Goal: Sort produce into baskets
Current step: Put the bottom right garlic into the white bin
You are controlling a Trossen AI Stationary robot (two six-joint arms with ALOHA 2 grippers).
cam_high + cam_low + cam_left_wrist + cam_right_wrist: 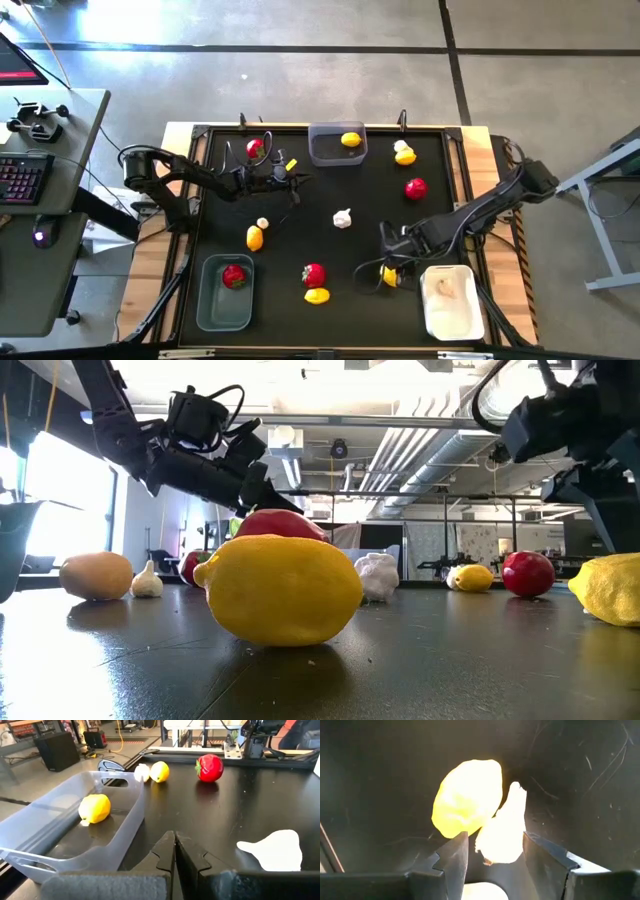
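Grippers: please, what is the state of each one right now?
Left gripper: closed, holding nothing, over the mat beside the grey basket.
Right gripper: open, holding nothing, above a garlic bulb, next to a lemon.

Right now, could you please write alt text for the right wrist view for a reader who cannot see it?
The right pincer is open over a whitish garlic bulb, its two dark fingers apart, just above the black table. A yellow lemon lies right beside the bulb.
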